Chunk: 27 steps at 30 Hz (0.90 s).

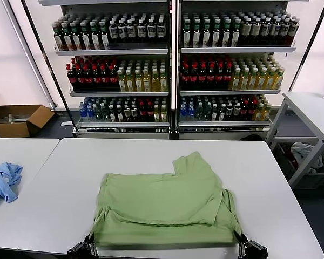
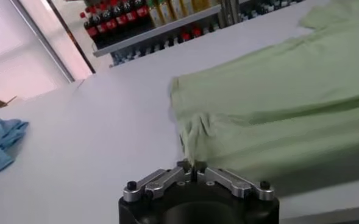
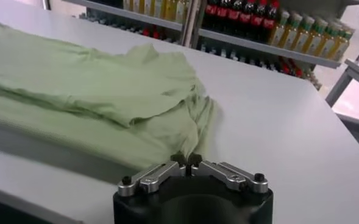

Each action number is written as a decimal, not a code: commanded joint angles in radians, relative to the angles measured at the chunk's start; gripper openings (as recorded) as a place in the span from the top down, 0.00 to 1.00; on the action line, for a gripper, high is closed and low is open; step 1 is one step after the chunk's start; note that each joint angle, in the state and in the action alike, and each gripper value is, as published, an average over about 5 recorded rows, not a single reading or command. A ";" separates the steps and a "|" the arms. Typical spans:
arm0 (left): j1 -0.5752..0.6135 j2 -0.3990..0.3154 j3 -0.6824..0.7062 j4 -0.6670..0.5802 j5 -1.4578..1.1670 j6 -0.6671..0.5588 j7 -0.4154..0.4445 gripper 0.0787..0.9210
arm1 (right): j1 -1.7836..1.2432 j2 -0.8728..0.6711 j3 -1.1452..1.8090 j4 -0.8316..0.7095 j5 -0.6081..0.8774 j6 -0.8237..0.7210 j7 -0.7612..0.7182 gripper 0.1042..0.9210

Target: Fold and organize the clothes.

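Observation:
The clothes are one light green shirt (image 1: 167, 205), lying folded over on the white table (image 1: 65, 172) with a sleeve pointing to the far side. Its near edge is held up just short of the table's front edge. My left gripper (image 1: 89, 247) pinches the shirt's near left corner, and in the left wrist view the gripper (image 2: 192, 165) has its jaws almost together on bunched cloth of the shirt (image 2: 277, 103). At the near right corner my right gripper (image 1: 242, 247) does the same. The right wrist view shows the shirt (image 3: 88, 91) gathered into that gripper (image 3: 186, 161).
A crumpled light blue cloth (image 1: 2, 181) lies on the neighbouring table at the left. Bottle shelves (image 1: 173, 65) stand behind the table. A cardboard box (image 1: 21, 118) sits on the floor at far left. Another white table (image 1: 313, 108) stands at the right.

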 commanded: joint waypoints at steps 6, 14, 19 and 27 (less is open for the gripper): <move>0.032 -0.003 -0.020 -0.070 0.093 -0.066 0.014 0.65 | -0.103 0.036 0.031 0.084 0.030 0.064 0.059 0.58; -0.218 -0.009 -0.064 -0.185 -0.057 -0.037 0.101 0.38 | 0.050 0.015 0.233 0.170 0.222 0.016 0.000 0.30; -0.434 -0.020 -0.052 -0.064 -0.215 -0.043 0.167 0.20 | 0.358 -0.064 0.222 0.050 0.403 -0.085 -0.077 0.15; -0.629 -0.047 -0.015 0.131 -0.327 -0.025 0.226 0.12 | 1.019 -0.090 -0.209 -0.353 0.436 -0.134 -0.229 0.12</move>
